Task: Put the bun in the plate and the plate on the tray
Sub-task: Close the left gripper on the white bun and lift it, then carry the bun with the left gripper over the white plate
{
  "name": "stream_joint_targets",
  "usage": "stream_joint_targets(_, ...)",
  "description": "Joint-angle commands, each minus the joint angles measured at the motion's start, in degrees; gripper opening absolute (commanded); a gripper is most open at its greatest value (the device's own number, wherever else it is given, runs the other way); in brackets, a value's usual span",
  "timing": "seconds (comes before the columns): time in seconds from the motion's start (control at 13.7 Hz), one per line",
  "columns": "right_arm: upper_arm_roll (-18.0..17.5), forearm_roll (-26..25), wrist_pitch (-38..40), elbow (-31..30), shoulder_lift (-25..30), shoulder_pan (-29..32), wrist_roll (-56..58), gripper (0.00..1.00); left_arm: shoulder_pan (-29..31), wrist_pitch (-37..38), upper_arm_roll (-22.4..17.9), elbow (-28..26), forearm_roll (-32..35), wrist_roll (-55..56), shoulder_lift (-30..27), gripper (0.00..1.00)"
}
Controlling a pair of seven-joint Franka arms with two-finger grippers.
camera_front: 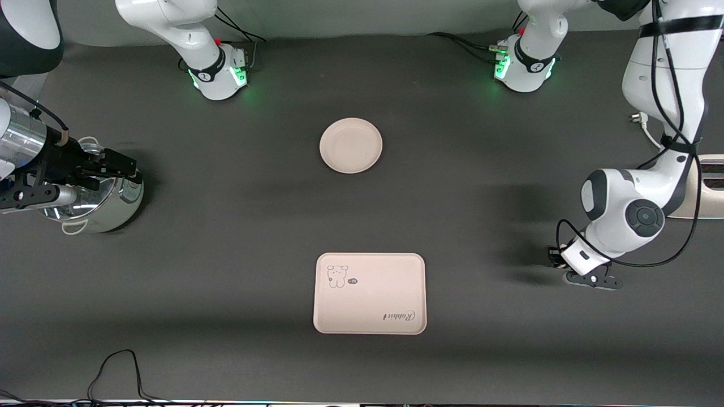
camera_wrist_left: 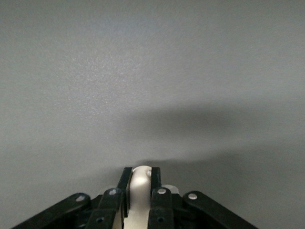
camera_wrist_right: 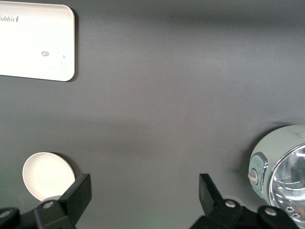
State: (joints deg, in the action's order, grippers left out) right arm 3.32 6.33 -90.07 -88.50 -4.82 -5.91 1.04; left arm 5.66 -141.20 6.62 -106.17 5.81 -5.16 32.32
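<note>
Nearest the front camera lies the cream-beige rectangular tray (camera_front: pixel 370 294) with rounded corners, a little cartoon bear and the word "Rabbit" on it. It sits flat on the dark grey table (camera_front: pixel 226 254) with nothing on it. The round cream-beige plate (camera_front: pixel 350 145) with a raised rim lies farther from the camera, well apart from the tray and near the arms' bases. It has nothing in it.

The left gripper (camera_front: pixel 591 278) hangs low over bare table toward the left arm's end, well apart from tray and plate. In the left wrist view its black fingers (camera_wrist_left: pixel 159 202) pinch the small off-white, smooth bun (camera_wrist_left: pixel 139 191) between them, so the bun is up in the gripper, not in the plate.

The right gripper (camera_front: pixel 116 164) is over an off-white pot (camera_front: pixel 99 195) with a clear lid and small handles at the right arm's end of the table. In the right wrist view its fingers (camera_wrist_right: pixel 78 195) are spread wide with nothing between them.
</note>
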Motion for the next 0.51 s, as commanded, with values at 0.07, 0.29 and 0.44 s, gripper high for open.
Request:
stream_joint_targets(0.07, 0.37, 0.61, 0.33, 0.35, -0.10, -0.24, -1.21, 1.00, -5.82, 14.16, 1.28, -0.09, -0.10, 9.00, -10.06, 0.20)
stream_joint_targets(0.29, 0.28, 0.61, 0.25, 0.43, -0.10, -0.24, -1.21, 1.00, -8.74, 18.06, 7.59, -3.60, -1.50, 20.68, -16.13, 0.21)
stream_joint_targets(0.44, 0.37, 0.61, 0.25, 0.26, -0.19, -0.24, -0.95, 1.00, -9.70, 18.24, 14.70, -5.28, -2.21, 31.03, -18.16, 0.22)
